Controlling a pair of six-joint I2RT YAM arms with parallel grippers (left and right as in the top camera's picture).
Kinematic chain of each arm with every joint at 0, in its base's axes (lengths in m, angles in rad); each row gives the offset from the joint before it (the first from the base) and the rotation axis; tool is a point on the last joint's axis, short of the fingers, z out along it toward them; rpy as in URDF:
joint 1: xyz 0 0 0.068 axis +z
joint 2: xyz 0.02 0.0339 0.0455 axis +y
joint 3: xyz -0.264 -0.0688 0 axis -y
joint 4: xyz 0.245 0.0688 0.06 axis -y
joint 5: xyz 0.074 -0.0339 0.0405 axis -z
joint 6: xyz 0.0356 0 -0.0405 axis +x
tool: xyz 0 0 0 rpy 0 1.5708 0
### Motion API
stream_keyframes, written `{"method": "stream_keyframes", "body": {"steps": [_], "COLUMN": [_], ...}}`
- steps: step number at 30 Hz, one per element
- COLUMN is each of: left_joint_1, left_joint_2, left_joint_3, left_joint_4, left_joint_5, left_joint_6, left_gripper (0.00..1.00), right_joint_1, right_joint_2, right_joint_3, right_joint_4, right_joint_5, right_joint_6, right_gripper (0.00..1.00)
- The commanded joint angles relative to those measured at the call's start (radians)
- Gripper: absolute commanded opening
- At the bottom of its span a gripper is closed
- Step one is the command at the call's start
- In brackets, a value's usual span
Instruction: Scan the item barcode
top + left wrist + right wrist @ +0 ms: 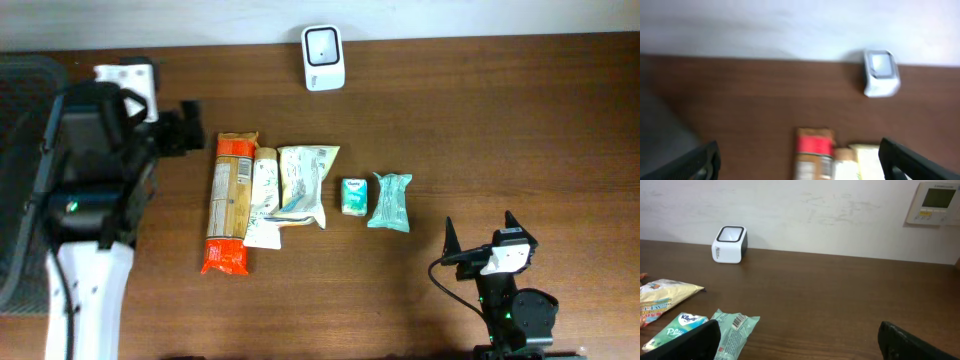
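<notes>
A white barcode scanner (323, 57) stands at the table's far edge, also in the left wrist view (881, 72) and the right wrist view (730, 244). Several packaged items lie in a row mid-table: a long orange packet (230, 203), a white packet (264, 195), a yellowish packet (303, 183), a small teal tissue pack (354, 195) and a mint-green packet (390, 201) showing a barcode (736, 321). My left gripper (190, 128) hovers open left of the orange packet (813, 150), holding nothing. My right gripper (480, 238) stands open and empty, right of the mint packet.
A dark grey bin (20, 180) sits at the left edge behind the left arm. A wall control panel (935, 202) hangs beyond the table on the right. Bare brown tabletop (520, 130) lies right of the scanner.
</notes>
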Motion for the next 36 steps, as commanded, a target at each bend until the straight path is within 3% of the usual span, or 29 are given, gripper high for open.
{"method": "stream_keyframes", "body": {"steps": [1, 6, 10, 12, 21, 36], "left_joint_1": [0.116, 0.265, 0.29, 0.29, 0.29, 0.29], "left_joint_2": [-0.078, -0.1, -0.074, -0.054, 0.051, 0.055], "left_joint_3": [0.01, 0.01, 0.01, 0.01, 0.01, 0.01], "left_joint_4": [-0.027, -0.089, -0.098, -0.098, -0.099, -0.099], "left_joint_5": [-0.083, -0.083, -0.07, 0.011, 0.023, 0.023], "left_joint_6": [0.066, 0.077, 0.2, 0.27, 0.275, 0.275], "left_gripper": [0.99, 0.99, 0.99, 0.99, 0.99, 0.99], "right_joint_1": [-0.003, -0.003, -0.003, -0.003, -0.003, -0.003], "right_joint_2": [-0.007, -0.007, -0.007, -0.007, -0.007, -0.007], "right_joint_3": [-0.008, -0.008, -0.008, -0.008, -0.008, -0.008], "right_joint_4": [0.0, 0.0, 0.0, 0.0, 0.0, -0.001], "right_joint_5": [0.009, 0.008, 0.009, 0.008, 0.009, 0.008], "right_joint_6": [0.001, 0.001, 0.001, 0.001, 0.001, 0.001], "right_gripper": [0.99, 0.99, 0.99, 0.99, 0.99, 0.99]}}
